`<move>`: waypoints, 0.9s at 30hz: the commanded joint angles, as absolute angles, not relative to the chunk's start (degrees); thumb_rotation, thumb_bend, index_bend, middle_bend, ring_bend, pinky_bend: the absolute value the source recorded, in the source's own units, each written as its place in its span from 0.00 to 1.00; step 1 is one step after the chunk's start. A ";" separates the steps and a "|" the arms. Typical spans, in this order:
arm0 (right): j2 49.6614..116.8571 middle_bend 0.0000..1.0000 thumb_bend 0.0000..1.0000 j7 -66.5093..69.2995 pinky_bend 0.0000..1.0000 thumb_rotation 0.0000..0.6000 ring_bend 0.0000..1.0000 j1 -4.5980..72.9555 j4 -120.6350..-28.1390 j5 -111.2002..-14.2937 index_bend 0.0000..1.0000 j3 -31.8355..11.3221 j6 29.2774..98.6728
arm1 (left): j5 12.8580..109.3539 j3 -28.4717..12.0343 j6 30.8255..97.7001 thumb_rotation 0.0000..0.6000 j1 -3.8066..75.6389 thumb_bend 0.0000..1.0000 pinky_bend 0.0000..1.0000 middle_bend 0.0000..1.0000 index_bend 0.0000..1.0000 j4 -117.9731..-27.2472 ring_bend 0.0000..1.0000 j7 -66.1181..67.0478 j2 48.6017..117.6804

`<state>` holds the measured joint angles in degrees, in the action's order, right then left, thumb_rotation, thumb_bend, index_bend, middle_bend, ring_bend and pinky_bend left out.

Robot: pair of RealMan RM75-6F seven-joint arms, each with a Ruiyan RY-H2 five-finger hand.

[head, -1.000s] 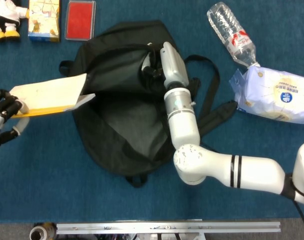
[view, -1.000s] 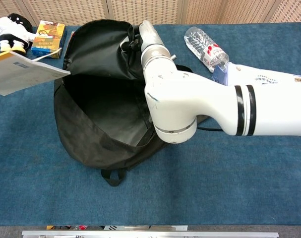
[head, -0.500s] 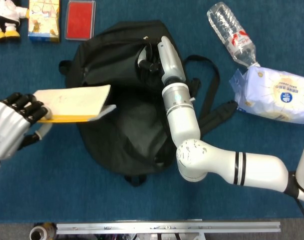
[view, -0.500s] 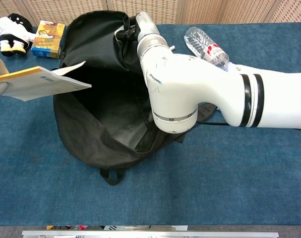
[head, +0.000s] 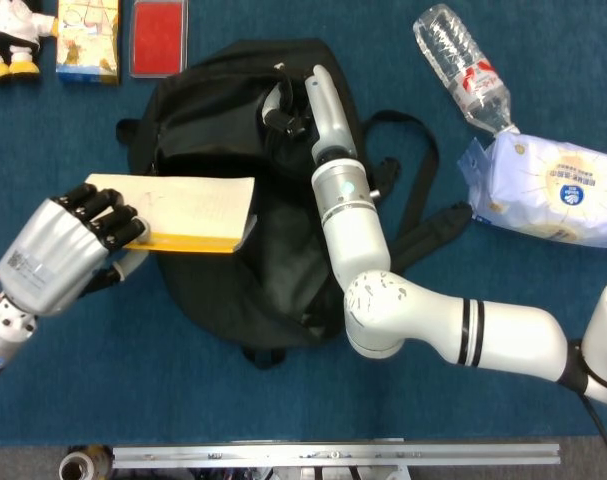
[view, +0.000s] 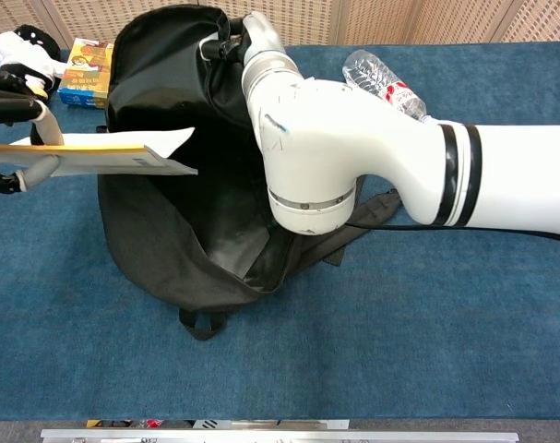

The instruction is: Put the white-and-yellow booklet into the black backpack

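Observation:
The black backpack (head: 233, 150) (view: 169, 240) lies on the blue table with its mouth held wide open. My right hand (head: 283, 105) (view: 226, 37) grips the upper flap and lifts it. My left hand (head: 68, 245) (view: 7, 101) holds the white-and-yellow booklet (head: 188, 212) (view: 113, 155) flat by its left end. The booklet's right end reaches over the backpack's opening, above the dark inside.
At the far left stand a plush toy (head: 8, 35), a yellow box (head: 88, 38) and a red case (head: 160, 38). A water bottle (head: 463, 68) and a pack of wipes (head: 548, 190) lie at the right. My white right arm (head: 433, 320) crosses the backpack's right side.
My left hand has carried the booklet to the right, from beside the backpack to over its opening. My right hand has pulled the flap a little higher and leftward.

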<state>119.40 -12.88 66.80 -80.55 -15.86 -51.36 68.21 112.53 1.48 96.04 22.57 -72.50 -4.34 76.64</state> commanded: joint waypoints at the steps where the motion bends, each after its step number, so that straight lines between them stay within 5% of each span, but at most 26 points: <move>1: 119.43 0.74 0.92 -12.54 0.97 1.00 0.74 67.34 -80.00 -14.97 0.85 -51.92 68.05 | 113.06 1.27 95.95 1.00 23.16 0.35 0.56 0.63 0.79 -72.71 0.48 -3.99 77.10; 27: 118.56 0.74 0.91 -10.89 0.97 1.00 0.74 70.11 -77.94 -8.68 0.85 -54.60 67.29 | 113.53 -0.91 95.18 1.00 28.43 0.35 0.56 0.63 0.79 -71.45 0.48 -4.99 81.39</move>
<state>118.60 -10.87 70.14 -77.90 -8.70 -54.64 67.28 113.66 -0.85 95.33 28.28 -71.61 -4.85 81.23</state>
